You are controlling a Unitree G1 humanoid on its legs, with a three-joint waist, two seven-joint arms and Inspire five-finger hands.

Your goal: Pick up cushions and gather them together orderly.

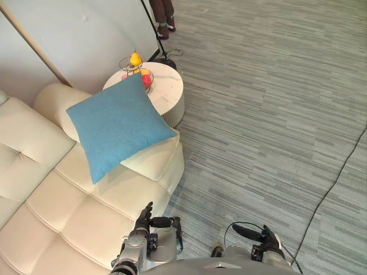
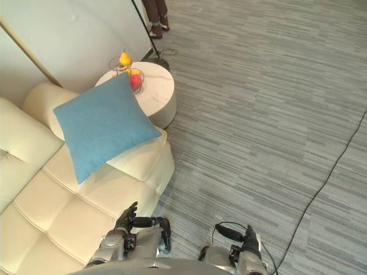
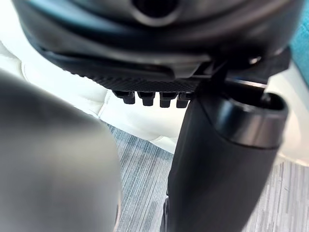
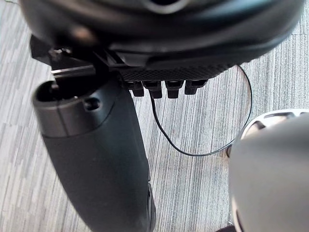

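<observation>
A blue square cushion [image 1: 117,123] lies tilted on the cream sofa [image 1: 69,212], leaning over its rounded armrest [image 1: 51,100] at the far end. My left hand [image 1: 146,220] hovers low by the sofa's front edge, well short of the cushion, with straight fingers, the thumb [image 3: 217,159] out and nothing held. Over the carpet to the right, my right hand [image 1: 258,235] is open and empty too, its thumb [image 4: 96,159] stretched out.
A round white side table [image 1: 166,91] stands beyond the armrest with a wire fruit basket [image 1: 136,66] on it. A black stand's pole and base [image 1: 166,57] rise behind it, by a person's legs [image 1: 163,17]. Grey striped carpet [image 1: 269,114] spreads to the right.
</observation>
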